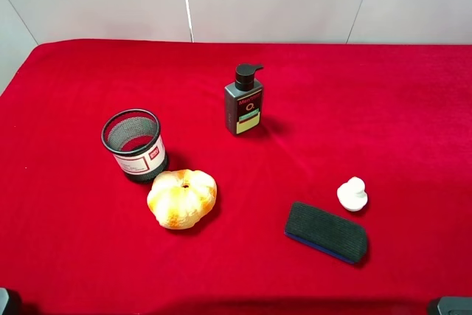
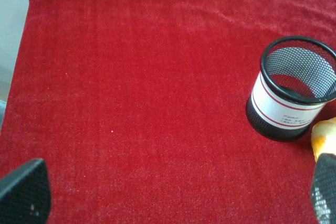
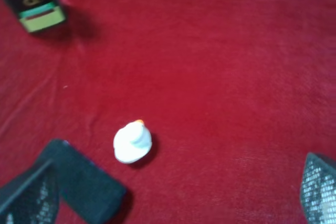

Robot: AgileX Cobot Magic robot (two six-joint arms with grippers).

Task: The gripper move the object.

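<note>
Pumpkin crowds pen cup; elsewhere open.

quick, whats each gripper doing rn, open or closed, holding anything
Left gripper: open, fingers spread wide, holding nothing; the mesh pen cup stands apart from it on the red cloth.
Right gripper: open, holding nothing; the white duck lies ahead, untouched.

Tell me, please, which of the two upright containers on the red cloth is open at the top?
The mesh cup, left of the bottle. Its round rim is open and you see inside, while the bottle is closed by a black pump.
</note>
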